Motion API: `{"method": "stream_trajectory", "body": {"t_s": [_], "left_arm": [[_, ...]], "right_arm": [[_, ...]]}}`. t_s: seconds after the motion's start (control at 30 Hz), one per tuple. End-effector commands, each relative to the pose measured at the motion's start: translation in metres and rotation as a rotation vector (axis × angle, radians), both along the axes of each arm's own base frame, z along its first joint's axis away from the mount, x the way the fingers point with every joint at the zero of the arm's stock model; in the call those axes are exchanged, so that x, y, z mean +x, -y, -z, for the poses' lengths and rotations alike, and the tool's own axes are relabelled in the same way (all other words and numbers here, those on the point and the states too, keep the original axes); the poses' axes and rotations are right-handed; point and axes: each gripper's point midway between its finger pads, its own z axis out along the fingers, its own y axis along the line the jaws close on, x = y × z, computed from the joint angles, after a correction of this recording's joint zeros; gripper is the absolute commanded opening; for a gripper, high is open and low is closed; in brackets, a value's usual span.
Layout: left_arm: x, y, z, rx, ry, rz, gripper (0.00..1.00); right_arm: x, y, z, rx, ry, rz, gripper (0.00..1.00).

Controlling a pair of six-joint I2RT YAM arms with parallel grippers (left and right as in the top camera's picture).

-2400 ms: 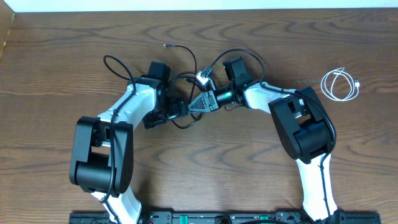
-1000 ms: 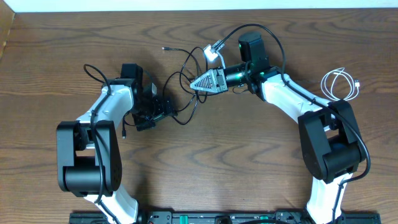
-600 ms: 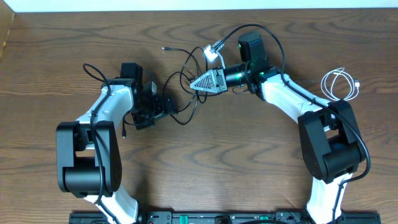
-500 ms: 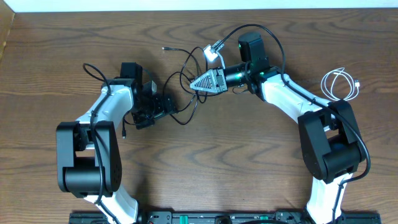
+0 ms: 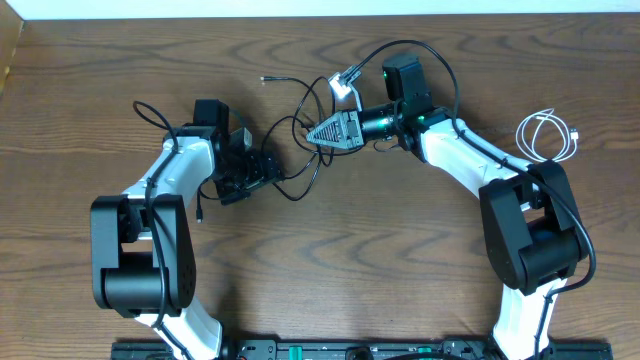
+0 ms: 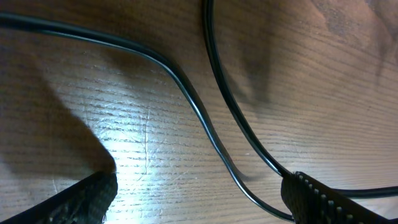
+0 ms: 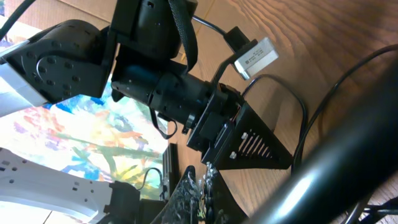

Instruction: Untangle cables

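Observation:
Two thin black cables (image 5: 298, 120) lie tangled between my arms; one plug end (image 5: 265, 77) points to the far left. A silver-white wrist camera sits by the right gripper; the left arm's camera shows in the right wrist view (image 7: 255, 56). My left gripper (image 5: 268, 168) is open and low over the wood; in the left wrist view (image 6: 199, 202) two black cable strands (image 6: 186, 99) run between its fingers. My right gripper (image 5: 312, 134) is shut on a black cable, fingers pressed together (image 7: 200, 190). The white looped cable (image 5: 546, 135) lies apart at the far right.
The arms' own thicker black wires (image 5: 150, 110) (image 5: 440, 60) arch over the left wrist and the right wrist. A small black plug end (image 5: 200, 213) lies below the left forearm. The table's back edge (image 5: 320, 14) is close behind the tangle.
Since 2.4 s ago the arms have drawn apart, left slightly to the left, right back and up. Over the last second the left gripper has hardly moved.

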Motion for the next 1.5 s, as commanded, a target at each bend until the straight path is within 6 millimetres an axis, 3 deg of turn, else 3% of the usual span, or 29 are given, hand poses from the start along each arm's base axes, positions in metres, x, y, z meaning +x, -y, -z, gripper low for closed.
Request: {"method": "stream_trajectory", "body": {"t_s": [0.0,0.17,0.4,0.67,0.77,0.87,1.2,1.47], "left_arm": [[0.000,-0.002,-0.003,0.015,0.017,0.010,0.90],[0.000,-0.004,-0.002,0.023,0.018,0.008,0.90],[-0.005,-0.028,0.011,0.161,-0.033,-0.118,0.90],[-0.014,-0.028,0.025,0.160,-0.039,-0.126,0.81],[-0.014,-0.028,0.025,0.161,-0.041,-0.126,0.72],[-0.014,-0.028,0.025,0.161,-0.041,-0.126,0.53],[-0.014,-0.028,0.025,0.161,-0.041,-0.125,0.08],[-0.014,-0.028,0.025,0.161,-0.042,-0.125,0.08]], "right_arm": [[-0.003,-0.002,-0.001,-0.001,-0.012,-0.010,0.01],[-0.003,-0.006,0.006,-0.032,-0.025,0.008,0.01],[-0.012,-0.016,0.009,-0.049,-0.013,-0.007,0.01],[-0.027,-0.019,0.042,-0.193,-0.024,0.000,0.01],[-0.033,-0.018,0.046,-0.206,-0.016,-0.019,0.01],[-0.036,-0.017,0.049,-0.220,-0.037,-0.024,0.01],[-0.037,-0.008,0.068,-0.329,-0.077,0.024,0.01],[-0.039,-0.009,0.069,-0.334,-0.080,0.021,0.01]]}}
